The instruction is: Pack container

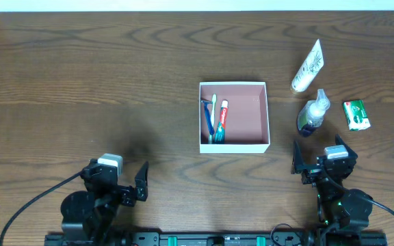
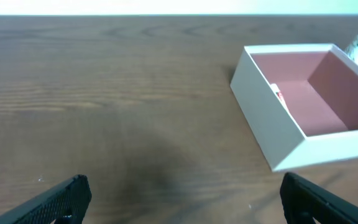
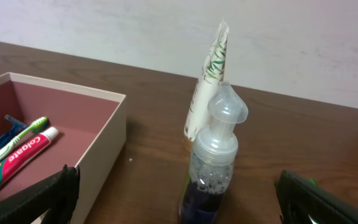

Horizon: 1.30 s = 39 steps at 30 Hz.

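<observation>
The container (image 1: 266, 116) is a shallow square white-walled box with a pink inside at the table's middle. It holds a toothpaste tube (image 1: 221, 120), a green-and-white toothbrush (image 1: 214, 116) and a blue razor (image 1: 208, 117) along its left side. It also shows in the left wrist view (image 2: 272, 124) and the right wrist view (image 3: 104, 143). A clear pump bottle with dark blue liquid (image 1: 312, 113) stands right of the box and close ahead of my right gripper (image 3: 179, 202), which is open and empty. My left gripper (image 2: 182, 202) is open and empty over bare table at the front left.
A white tube with a green leaf print (image 1: 308, 65) stands behind the pump bottle and also shows in the right wrist view (image 3: 207, 87). A small green packet (image 1: 356, 114) lies at the far right. The table is dark wood (image 1: 81, 82).
</observation>
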Available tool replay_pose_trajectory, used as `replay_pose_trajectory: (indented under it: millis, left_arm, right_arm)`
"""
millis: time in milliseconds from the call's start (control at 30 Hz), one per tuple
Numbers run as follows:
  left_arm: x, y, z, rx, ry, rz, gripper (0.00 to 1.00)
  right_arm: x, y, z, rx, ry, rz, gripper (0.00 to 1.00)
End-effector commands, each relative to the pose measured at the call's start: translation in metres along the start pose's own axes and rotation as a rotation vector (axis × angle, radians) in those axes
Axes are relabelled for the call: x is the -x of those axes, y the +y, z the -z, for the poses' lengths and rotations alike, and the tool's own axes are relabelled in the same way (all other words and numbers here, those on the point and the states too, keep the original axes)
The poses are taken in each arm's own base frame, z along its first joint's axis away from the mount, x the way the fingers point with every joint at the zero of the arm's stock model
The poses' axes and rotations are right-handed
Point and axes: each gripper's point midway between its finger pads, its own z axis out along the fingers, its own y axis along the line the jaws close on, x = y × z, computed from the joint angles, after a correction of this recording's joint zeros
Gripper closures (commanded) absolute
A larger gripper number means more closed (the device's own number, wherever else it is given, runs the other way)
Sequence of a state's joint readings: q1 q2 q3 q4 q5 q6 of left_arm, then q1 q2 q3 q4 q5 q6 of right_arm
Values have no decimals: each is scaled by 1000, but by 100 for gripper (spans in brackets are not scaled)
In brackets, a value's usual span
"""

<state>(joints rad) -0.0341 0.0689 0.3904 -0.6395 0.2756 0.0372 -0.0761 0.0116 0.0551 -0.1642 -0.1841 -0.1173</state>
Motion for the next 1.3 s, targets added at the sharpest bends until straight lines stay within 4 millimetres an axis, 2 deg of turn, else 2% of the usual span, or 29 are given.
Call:
replay_pose_trajectory:
  millis: [0,333,633,867,1133,1267]
  left_arm:
    - [3,-1,-2,-9,-54,17,2]
    - [21,2,-17,-16,-203,-17,2]
    - [27,6,-32,-21,-320,-45,2]
    - [22,8,-43,-23,-368,-57,2]
    - [24,8,-43,-24,-397,-64,2]
    - [11,11,-48,-13,-342,-49,2]
  right_arm:
    - [-1,3,0,12,-2,13,1]
    - [-1,3,0,12,-2,13,1]
    - [-1,3,0,12,-2,13,1]
    - [-1,3,0,12,-2,13,1]
    - [-1,3,0,12,-2,13,1]
    - [-1,3,0,12,-2,13,1]
